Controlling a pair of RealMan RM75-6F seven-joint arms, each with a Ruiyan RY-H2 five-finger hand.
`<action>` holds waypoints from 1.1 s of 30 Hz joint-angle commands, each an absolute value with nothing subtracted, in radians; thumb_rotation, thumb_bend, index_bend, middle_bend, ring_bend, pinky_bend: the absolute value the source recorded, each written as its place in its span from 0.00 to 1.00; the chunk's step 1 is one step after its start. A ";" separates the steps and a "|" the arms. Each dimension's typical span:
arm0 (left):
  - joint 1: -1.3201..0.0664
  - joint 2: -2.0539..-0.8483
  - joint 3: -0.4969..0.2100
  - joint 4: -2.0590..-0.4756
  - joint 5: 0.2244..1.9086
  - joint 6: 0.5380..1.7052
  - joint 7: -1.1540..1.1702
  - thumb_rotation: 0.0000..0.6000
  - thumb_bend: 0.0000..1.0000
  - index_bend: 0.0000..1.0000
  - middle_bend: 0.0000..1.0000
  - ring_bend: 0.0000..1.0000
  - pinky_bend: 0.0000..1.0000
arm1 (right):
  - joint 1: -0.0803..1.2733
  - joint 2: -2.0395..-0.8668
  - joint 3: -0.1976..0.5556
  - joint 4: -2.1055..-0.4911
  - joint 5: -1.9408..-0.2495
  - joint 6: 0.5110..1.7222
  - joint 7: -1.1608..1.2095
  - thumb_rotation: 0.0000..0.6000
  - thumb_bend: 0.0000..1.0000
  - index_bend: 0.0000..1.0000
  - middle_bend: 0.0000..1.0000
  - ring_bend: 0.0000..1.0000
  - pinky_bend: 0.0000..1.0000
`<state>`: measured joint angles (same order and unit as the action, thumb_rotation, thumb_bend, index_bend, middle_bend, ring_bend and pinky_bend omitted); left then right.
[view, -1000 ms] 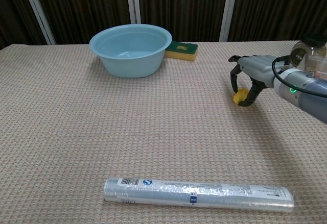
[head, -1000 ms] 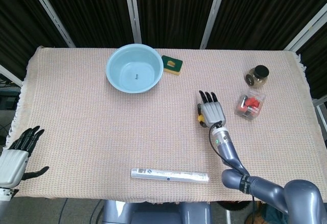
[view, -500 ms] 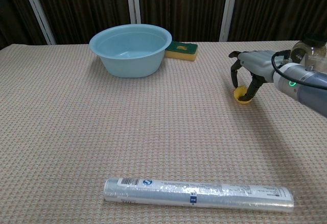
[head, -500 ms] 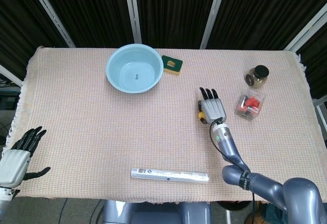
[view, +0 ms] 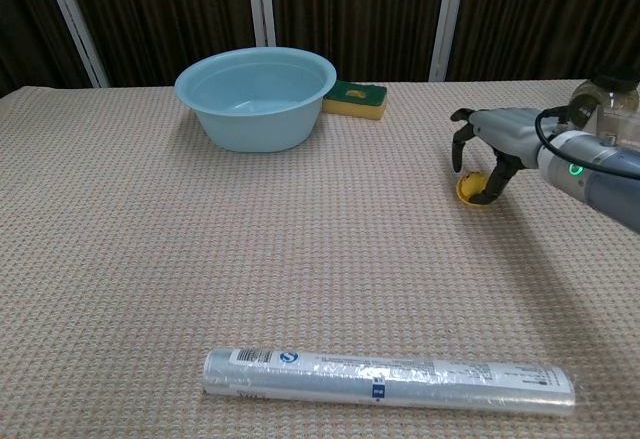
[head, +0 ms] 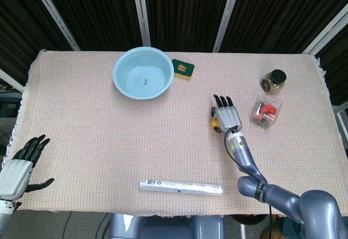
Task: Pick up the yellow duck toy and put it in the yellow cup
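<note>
While curled over yellow cup | right hand point(view: 492, 141) touches it, grip unclear

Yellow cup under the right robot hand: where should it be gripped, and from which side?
Grip the yellow cup across its round rim, coming from above. It sits low on the table, and the right robot hand arches over it, fingertips down around it.

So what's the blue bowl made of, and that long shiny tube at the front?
The blue bowl looks like smooth plastic: one even pale colour, a thin rim and a soft sheen. The tube looks like a roll wrapped in clear, glossy plastic film: it glints and wrinkles, with a printed label. What's inside doesn't show.
</note>
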<state>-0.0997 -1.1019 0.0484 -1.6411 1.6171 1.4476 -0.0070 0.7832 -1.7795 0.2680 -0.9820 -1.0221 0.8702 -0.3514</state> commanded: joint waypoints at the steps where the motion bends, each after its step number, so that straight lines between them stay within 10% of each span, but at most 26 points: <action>1: -0.100 -1.102 0.048 -1.641 1.616 1.447 -0.008 1.00 0.00 0.00 0.00 0.00 0.22 | 0.781 -1.774 0.263 -0.977 -1.034 0.866 -0.337 1.00 0.16 0.42 0.00 0.00 0.00; 28: -0.104 -1.102 0.046 -1.646 1.613 1.445 0.005 1.00 0.00 0.00 0.00 0.00 0.22 | 0.779 -1.728 0.272 -1.027 -1.048 0.895 -0.342 1.00 0.16 0.40 0.00 0.00 0.00; 33: -0.105 -1.102 0.045 -1.644 1.609 1.442 0.006 1.00 0.00 0.00 0.00 0.00 0.22 | 0.754 -1.699 0.256 -1.083 -1.047 0.916 -0.359 1.00 0.02 0.34 0.00 0.00 0.00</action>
<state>-0.1049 -1.1022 0.0449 -1.6445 1.6091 1.4424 0.0063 0.7667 -1.7128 0.2651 -1.0602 -1.0462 0.9052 -0.3512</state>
